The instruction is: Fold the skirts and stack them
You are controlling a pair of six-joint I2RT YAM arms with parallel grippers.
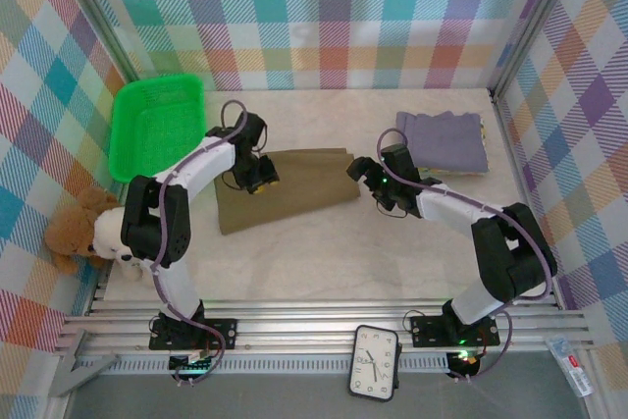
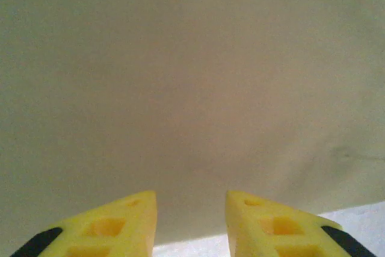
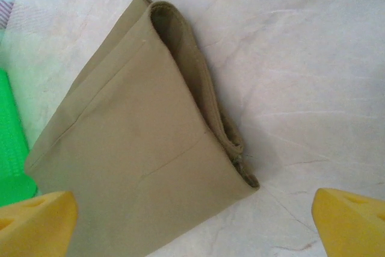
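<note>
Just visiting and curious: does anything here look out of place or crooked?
A teddy bear slumps at the table's left edge and a clock lies on the front rail; neither belongs with laundry. The olive skirt lies slightly askew.

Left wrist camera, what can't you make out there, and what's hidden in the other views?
- Left wrist: the olive skirt is a close blur; whether the left gripper pinches it is unclear.
- Top external: that gripper's fingertips are partly hidden under its own wrist; the clock face is too small to read.
- Right wrist: the skirt's near part runs off the bottom edge; the green basket is cut off at the left.
</note>
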